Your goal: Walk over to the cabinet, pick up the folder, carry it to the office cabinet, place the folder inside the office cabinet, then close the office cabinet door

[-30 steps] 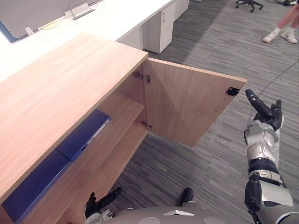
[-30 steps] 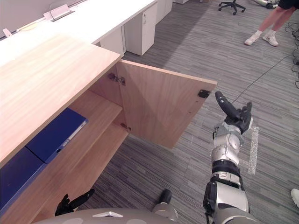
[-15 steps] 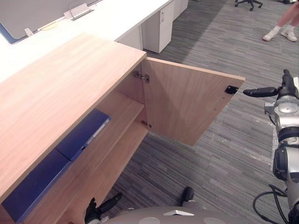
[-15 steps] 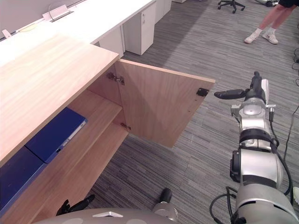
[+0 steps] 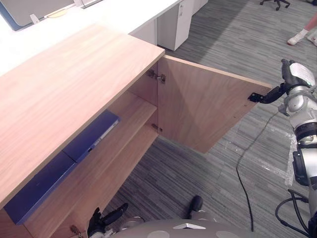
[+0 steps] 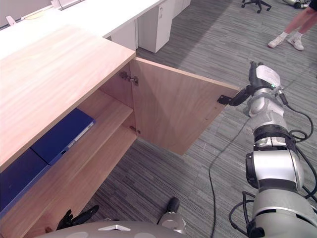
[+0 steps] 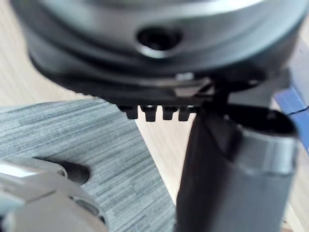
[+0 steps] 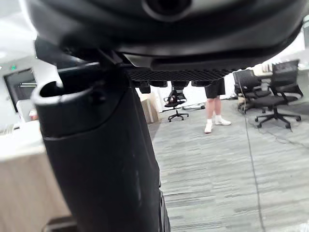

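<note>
The blue folder [image 5: 92,136] lies flat on the upper shelf inside the wooden office cabinet [image 5: 64,94]. A second, darker blue folder [image 5: 38,187] lies beside it on the same shelf. The cabinet door [image 5: 203,106] stands wide open. My right hand [image 5: 271,94] reaches the door's free edge with straight fingers, right by the small black catch [image 6: 223,99], and holds nothing. My left hand [image 5: 106,221] hangs low in front of the cabinet's bottom shelf, fingers relaxed and empty.
White desks with a drawer unit [image 5: 173,25] run behind the cabinet. A person's legs [image 6: 290,30] stand on the grey carpet at the far right, near an office chair [image 6: 255,4]. More chairs [image 8: 270,92] stand further back.
My right hand has risen from low beside the door and swung in to the door's free edge by the black catch. The camera has shifted a little. The folder lies as before.
</note>
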Controlling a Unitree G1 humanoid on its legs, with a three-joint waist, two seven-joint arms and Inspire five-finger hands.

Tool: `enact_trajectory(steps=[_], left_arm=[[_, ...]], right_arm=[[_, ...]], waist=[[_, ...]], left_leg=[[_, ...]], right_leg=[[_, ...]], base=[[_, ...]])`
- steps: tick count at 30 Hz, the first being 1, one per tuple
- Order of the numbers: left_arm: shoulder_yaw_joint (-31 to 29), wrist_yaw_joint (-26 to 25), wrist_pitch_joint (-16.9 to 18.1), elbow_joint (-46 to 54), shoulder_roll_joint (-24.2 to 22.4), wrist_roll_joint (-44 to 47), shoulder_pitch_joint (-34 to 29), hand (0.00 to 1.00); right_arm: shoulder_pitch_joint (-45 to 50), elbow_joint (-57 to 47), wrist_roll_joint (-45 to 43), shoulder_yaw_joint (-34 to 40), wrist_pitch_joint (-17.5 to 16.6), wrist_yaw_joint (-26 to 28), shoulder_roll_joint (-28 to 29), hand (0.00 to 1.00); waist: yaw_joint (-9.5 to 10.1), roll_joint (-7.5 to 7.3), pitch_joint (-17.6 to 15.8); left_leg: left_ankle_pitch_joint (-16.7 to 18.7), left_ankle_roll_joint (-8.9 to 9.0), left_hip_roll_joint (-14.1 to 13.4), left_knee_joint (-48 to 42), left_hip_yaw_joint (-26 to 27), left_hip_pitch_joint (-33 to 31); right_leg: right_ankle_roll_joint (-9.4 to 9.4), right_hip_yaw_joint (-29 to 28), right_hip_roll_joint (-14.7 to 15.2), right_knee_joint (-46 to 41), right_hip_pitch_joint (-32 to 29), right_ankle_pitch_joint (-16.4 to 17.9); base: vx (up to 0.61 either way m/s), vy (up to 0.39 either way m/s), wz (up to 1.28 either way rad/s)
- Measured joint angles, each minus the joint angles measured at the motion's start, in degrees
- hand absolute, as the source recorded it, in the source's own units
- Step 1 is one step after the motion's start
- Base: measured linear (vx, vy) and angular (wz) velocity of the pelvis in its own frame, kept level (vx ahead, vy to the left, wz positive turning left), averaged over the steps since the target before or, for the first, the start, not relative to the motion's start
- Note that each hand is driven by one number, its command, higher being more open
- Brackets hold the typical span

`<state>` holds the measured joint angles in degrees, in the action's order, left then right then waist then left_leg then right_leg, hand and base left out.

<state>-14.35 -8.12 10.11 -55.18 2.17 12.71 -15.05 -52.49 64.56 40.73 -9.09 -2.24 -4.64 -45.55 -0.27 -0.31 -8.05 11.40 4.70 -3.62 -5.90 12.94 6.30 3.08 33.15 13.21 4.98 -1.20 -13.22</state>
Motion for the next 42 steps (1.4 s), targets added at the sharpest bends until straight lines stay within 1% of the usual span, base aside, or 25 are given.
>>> enact_trajectory(steps=[2,3,8,9,10,11,12,13,14,15,17,18,19,23,25,29,31,35,40,42], left_arm=[[-0.1,0.0,0.0,0.4,0.0,-0.4,0.0,1.0],[0.0,0.1,0.0,1.2,0.3,-2.2,0.0,1.0],[0.1,0.1,0.0,1.2,0.5,-2.2,0.0,1.0],[0.3,0.1,0.0,1.1,0.7,-2.2,0.0,1.0],[0.4,0.4,0.1,0.5,1.1,-2.6,0.0,1.0],[0.4,0.6,0.1,0.2,1.3,-3.1,0.0,1.0],[0.4,0.9,0.1,-0.3,1.6,-4.2,-0.1,1.0],[0.4,1.2,0.0,-1.1,2.2,-4.3,-0.1,1.0],[0.4,1.5,0.0,-1.7,2.6,-4.3,-0.2,1.0],[0.4,1.6,0.0,-1.9,2.8,-4.3,-0.1,1.0],[0.5,2.3,0.1,-2.6,3.4,-4.7,0.5,1.0],[0.5,2.3,0.1,-3.4,3.4,-5.5,1.2,1.0],[0.5,2.2,0.1,-3.6,3.4,-6.0,1.3,1.0],[0.4,2.1,0.1,-4.5,2.9,-6.5,1.4,1.0],[0.2,2.0,0.1,-4.6,2.7,-6.5,1.5,1.0],[-0.2,1.9,0.2,-4.7,2.6,-6.5,1.5,1.0],[-0.7,1.5,0.3,-4.7,2.1,-6.5,1.5,1.0],[-2.2,0.5,1.2,-4.9,1.5,-6.5,1.6,1.0],[-2.4,-0.1,1.2,-5.1,1.0,-6.5,1.7,1.0],[-2.4,-0.1,1.2,-5.1,1.0,-6.5,1.8,1.0]], right_arm=[[0.6,-2.7,4.2,-2.3,-0.5,0.2,-0.4,1.0],[5.8,-16.2,14.8,-13.6,-7.2,0.3,-5.9,1.0],[6.7,-17.9,14.7,-14.5,-7.0,0.2,-6.6,1.0],[7.3,-20.1,14.7,-17.7,-5.5,0.0,-7.6,1.0],[7.7,-26.0,14.8,-23.7,-3.4,0.3,-10.7,1.0],[7.7,-29.4,14.7,-26.4,-3.2,1.3,-13.0,1.0],[7.5,-34.8,14.1,-30.1,-3.9,3.3,-16.7,1.0],[7.1,-38.9,11.5,-32.9,-6.0,6.1,-19.3,1.0],[7.5,-40.9,8.1,-33.4,-8.1,8.7,-19.8,1.0],[7.9,-41.5,6.9,-33.4,-8.8,9.6,-19.8,1.0],[8.4,-43.1,2.8,-34.5,-9.4,12.1,-19.6,1.0],[8.4,-43.5,0.9,-35.1,-9.4,13.3,-19.5,1.0],[8.3,-43.6,0.5,-35.4,-9.4,13.5,-19.5,1.0],[8.2,-47.4,-7.1,-37.1,-9.4,16.6,-19.5,1.0],[8.1,-50.0,-14.9,-38.2,-9.4,19.6,-19.5,1.0],[7.9,-53.5,-29.6,-41.3,-8.9,21.6,-19.4,1.0],[7.8,-54.1,-34.8,-42.7,-8.2,21.9,-19.2,1.0],[7.5,-54.2,-38.9,-43.6,-8.0,21.9,-18.9,1.0],[6.5,-54.4,-42.6,-45.3,-7.2,22.0,-18.7,1.0],[6.5,-55.3,-46.3,-45.7,-6.4,22.1,-18.6,1.0]], waist=[[-0.01,-0.08,-0.4],[0.01,-0.4,-1.3],[0.15,-0.58,-1.3],[0.26,-0.78,-1.1],[0.27,-1.14,-0.4],[0.24,-1.31,0.1],[0.21,-1.67,0.3],[0.11,-2.16,0.8],[0.09,-2.8,1.4],[0.08,-3.1,1.7],[0.15,-3.35,2.6],[0.36,-3.24,3.3],[0.47,-3.03,3.4],[0.65,-2.17,4.2],[0.62,-1.93,4.4],[0.63,-1.73,4.6],[0.72,-1.5,4.8],[0.96,-1.48,5.3],[0.99,-1.38,5.3],[0.99,-1.38,5.3]], left_leg=[[0.0,-0.02,0.0,0.0,0.0,0.0],[-0.2,-0.23,-0.1,0.0,-0.3,-0.2],[-0.3,-0.23,-0.2,0.0,-0.3,-0.3],[-0.3,-0.26,-0.3,0.0,-0.2,-0.6],[-0.3,-0.26,-0.6,-0.2,0.2,-1.5],[-0.3,-0.26,-0.7,-0.3,0.4,-2.0],[-0.3,-0.26,-1.0,-0.4,0.8,-2.0],[-0.3,-0.25,-1.6,-0.8,0.8,-2.1],[-0.3,-0.24,-2.1,-1.1,0.9,-2.0],[-0.3,-0.22,-2.3,-1.2,0.9,-1.9],[-0.2,-0.03,-2.9,-1.8,1.0,-2.1],[-0.1,0.23,-3.1,-1.9,1.0,-2.2],[0.0,0.35,-3.2,-1.9,1.0,-2.2],[0.2,0.96,-4.0,-2.3,1.4,-2.2],[0.2,1.38,-4.9,-2.6,1.6,-2.2],[-0.2,2.3,-6.2,-2.8,2.1,-2.3],[-0.4,2.68,-6.9,-2.8,2.2,-2.3],[-0.7,3.07,-7.2,-2.7,2.4,-2.9],[-1.0,3.14,-7.2,-2.6,2.7,-2.9],[-1.1,3.16,-7.2,-2.6,2.7,-2.9]], right_leg=[[0.0,0.0,0.0,0.0,0.0,0.0],[0.05,0.3,-0.1,0.0,-0.1,0.0],[0.05,0.3,-0.1,0.0,-0.2,0.0],[0.04,0.2,-0.1,0.0,-0.4,0.0],[0.04,-0.2,-0.2,-0.1,-1.5,0.0],[0.04,-0.5,-0.4,-0.1,-2.1,0.0],[0.04,-0.8,-0.7,-0.2,-2.4,0.0],[-0.02,-1.2,-1.2,-0.2,-2.5,0.1],[-0.15,-1.6,-1.9,-0.2,-2.5,0.2],[-0.2,-1.9,-2.1,-0.2,-2.5,0.2],[-0.46,-2.0,-2.6,0.0,-2.5,0.4],[-0.72,-2.1,-2.8,0.0,-2.5,0.6],[-0.73,-2.2,-2.9,0.0,-2.6,0.6],[-1.08,-2.8,-3.7,0.0,-2.7,0.9],[-1.36,-3.0,-4.5,0.0,-2.7,1.0],[-2.18,-3.3,-6.1,0.0,-2.8,1.4],[-2.43,-3.3,-6.7,0.0,-2.8,1.6],[-2.7,-3.4,-7.3,0.0,-3.6,1.5],[-2.97,-3.6,-7.4,0.0,-3.8,1.3],[-2.99,-3.6,-7.4,0.0,-3.8,1.3]], base=[[-0.05,-0.038,0.02],[-0.1,-0.08,0.03],[-0.02,-0.017,0.01],[-0.02,-0.017,-0.09],[-0.02,-0.023,-0.13],[0.0,-0.033,-0.19],[0.01,-0.041,-0.22],[0.01,-0.082,-0.26],[-0.01,-0.076,-0.22],[-0.02,-0.084,-0.17],[-0.05,-0.05,-0.06],[-0.06,-0.029,-0.01],[-0.07,-0.018,-0.03],[-0.08,-0.018,-0.09],[-0.04,-0.023,-0.11],[-0.02,-0.005,-0.07],[0.0,0.0,0.0],[-0.01,0.04,-0.05],[0.0,0.077,-0.02],[-0.01,0.091,0.0]])
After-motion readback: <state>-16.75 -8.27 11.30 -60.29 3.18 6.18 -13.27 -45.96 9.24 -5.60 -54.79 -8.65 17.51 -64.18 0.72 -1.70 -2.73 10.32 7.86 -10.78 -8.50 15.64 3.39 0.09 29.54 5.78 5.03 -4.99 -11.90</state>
